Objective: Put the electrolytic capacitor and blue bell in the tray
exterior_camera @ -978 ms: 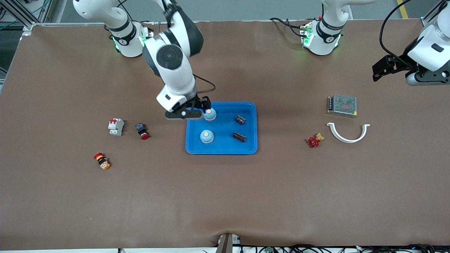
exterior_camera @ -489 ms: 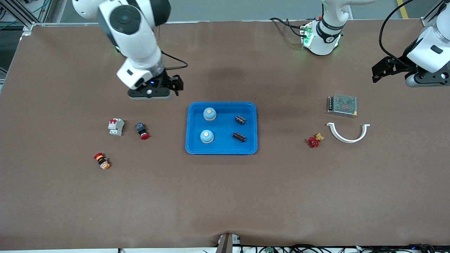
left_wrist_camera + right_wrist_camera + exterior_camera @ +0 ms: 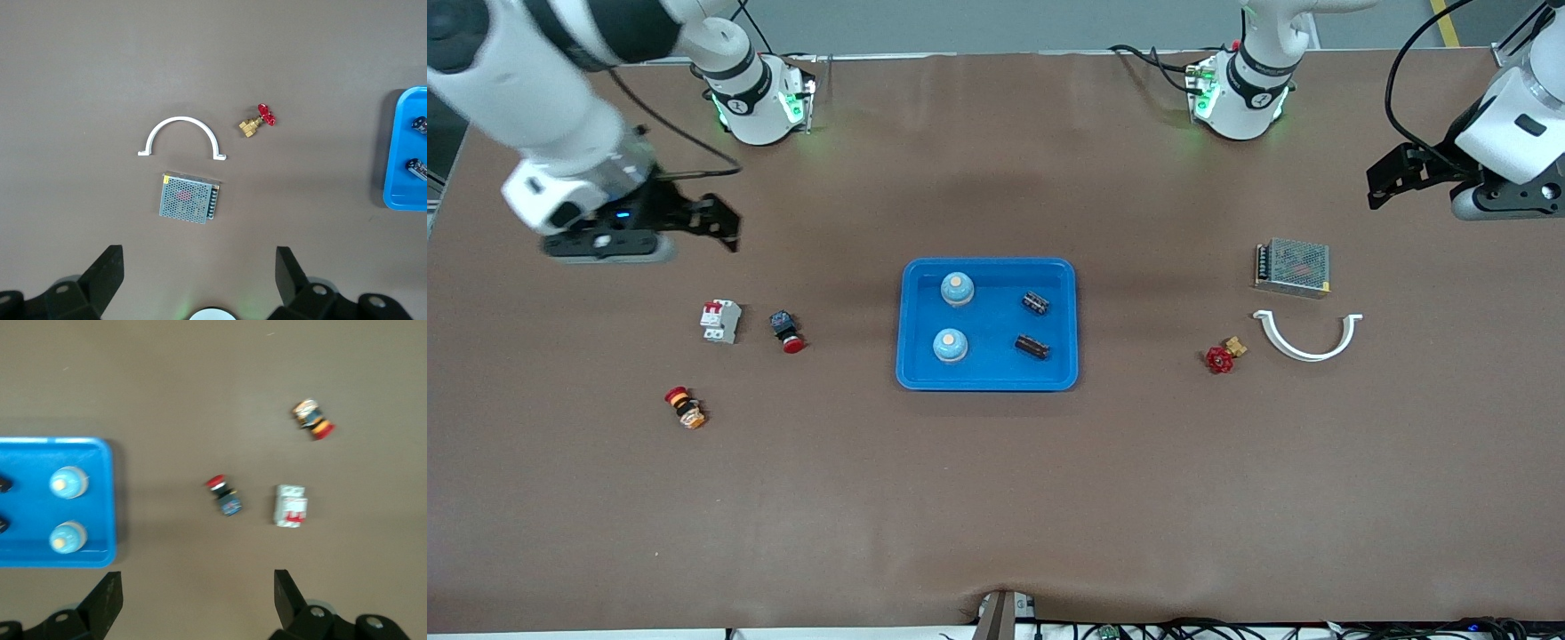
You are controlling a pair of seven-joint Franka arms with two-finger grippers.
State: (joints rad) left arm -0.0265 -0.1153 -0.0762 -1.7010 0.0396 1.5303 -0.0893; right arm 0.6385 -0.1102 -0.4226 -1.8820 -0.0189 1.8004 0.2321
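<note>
- With two blue domed bells (image 3: 957,289) and two dark cylindrical capacitors (image 3: 1035,303) lying in the shallow bright blue plastic tray (image 3: 912,373), placing looks finished.
- The right gripper (image 3: 720,222), spread wide and empty, hangs clear of the tray; the left gripper (image 3: 1392,180) waits wide too.
- Next calls only for parking.

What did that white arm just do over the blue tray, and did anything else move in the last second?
The right claw left the pale blue dome-shaped bell in the shallow bright blue plastic tray and swung away, open and empty, toward the right arm's end of the table. The other bell, both dark capacitors and the waiting left claw stayed put.
</note>
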